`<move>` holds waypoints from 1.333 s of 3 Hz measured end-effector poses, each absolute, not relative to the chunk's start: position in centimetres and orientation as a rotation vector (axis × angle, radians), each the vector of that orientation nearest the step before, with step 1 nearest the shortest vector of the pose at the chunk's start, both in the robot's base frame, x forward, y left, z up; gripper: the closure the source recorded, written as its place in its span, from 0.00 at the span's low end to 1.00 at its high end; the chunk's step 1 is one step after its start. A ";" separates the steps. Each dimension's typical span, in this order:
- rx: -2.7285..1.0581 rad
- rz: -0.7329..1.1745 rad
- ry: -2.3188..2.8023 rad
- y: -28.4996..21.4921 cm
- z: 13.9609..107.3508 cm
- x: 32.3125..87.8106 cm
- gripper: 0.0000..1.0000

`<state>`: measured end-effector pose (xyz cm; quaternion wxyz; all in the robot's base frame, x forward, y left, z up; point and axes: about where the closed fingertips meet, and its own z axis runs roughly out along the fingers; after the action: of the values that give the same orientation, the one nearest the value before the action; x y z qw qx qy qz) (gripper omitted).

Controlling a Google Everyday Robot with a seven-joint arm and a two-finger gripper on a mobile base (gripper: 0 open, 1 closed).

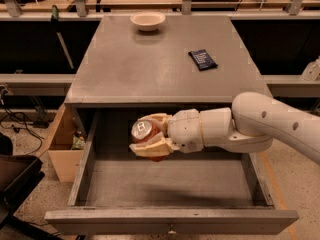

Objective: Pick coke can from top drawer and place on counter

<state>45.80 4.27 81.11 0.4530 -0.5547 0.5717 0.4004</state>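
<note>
The coke can [144,131], red with a silver top, is held in my gripper [148,136], whose cream fingers close around its sides. Can and gripper hang above the floor of the open top drawer [170,220], just below the front edge of the counter [150,64]. My white arm reaches in from the right. The drawer is pulled fully out, with its small knob at the bottom of the front panel.
A cream bowl [147,20] stands at the back of the counter. A dark blue snack packet [202,59] lies at its right. A wooden box [61,144] stands on the floor left of the drawer, a dark chair [15,179] at the lower left.
</note>
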 end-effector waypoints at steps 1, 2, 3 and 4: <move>-1.331 1.006 1.380 6.2 86.8 47.2 1.00; -1.285 1.013 1.342 9.0 91.3 50.5 1.00; -1.286 1.015 1.337 9.2 91.4 50.7 1.00; -1.242 1.001 1.298 9.5 93.3 54.1 1.00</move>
<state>54.13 9.48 93.34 0.5165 -0.5172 0.5404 0.4168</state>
